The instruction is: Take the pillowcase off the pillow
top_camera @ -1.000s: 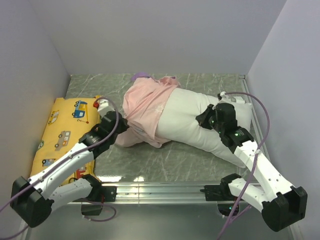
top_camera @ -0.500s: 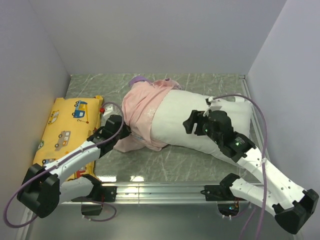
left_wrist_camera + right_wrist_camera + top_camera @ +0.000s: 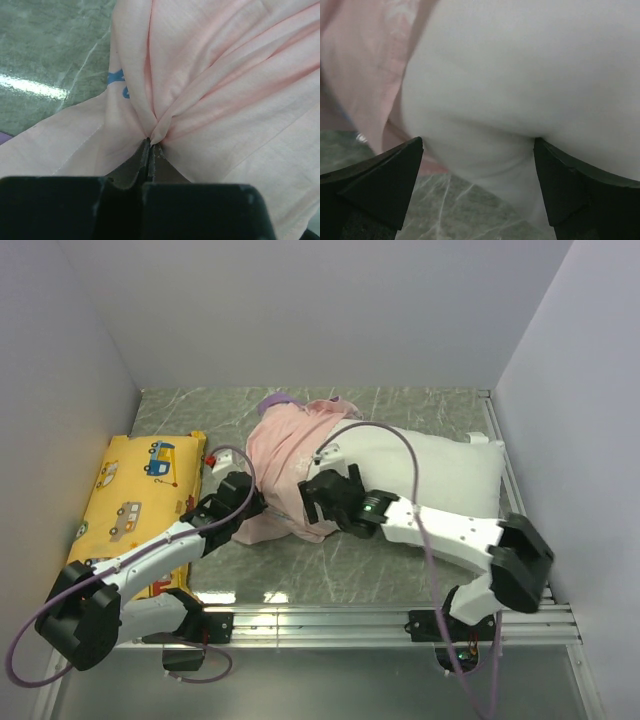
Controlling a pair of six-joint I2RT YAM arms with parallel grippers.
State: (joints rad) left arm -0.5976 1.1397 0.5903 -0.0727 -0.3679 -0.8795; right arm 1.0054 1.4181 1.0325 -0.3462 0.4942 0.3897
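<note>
The pillowcase (image 3: 285,450), turned pale pink side out, is bunched over the left end of the white pillow (image 3: 440,475); a purple scrap shows at its back. My left gripper (image 3: 258,503) is shut on a fold of the pillowcase (image 3: 215,75) at its near left edge, and the left wrist view shows the gripper (image 3: 150,145) pinching gathered pink cloth. My right gripper (image 3: 312,502) is open at the pillow's near edge, beside the fabric's rim. In the right wrist view the right gripper (image 3: 479,147) straddles the bulging pillow (image 3: 520,65), with the pillowcase (image 3: 365,65) at left.
A yellow vehicle-print cushion (image 3: 130,505) lies along the left wall. A metal rail (image 3: 330,618) runs across the near edge. Walls close in the marbled table (image 3: 420,405) on three sides. The right arm's cable (image 3: 400,445) arcs over the pillow.
My right gripper let go of the pillow's middle, opened wide and swung left across the pillow to the pillowcase's rim. My left gripper kept its hold and shifted slightly right.
</note>
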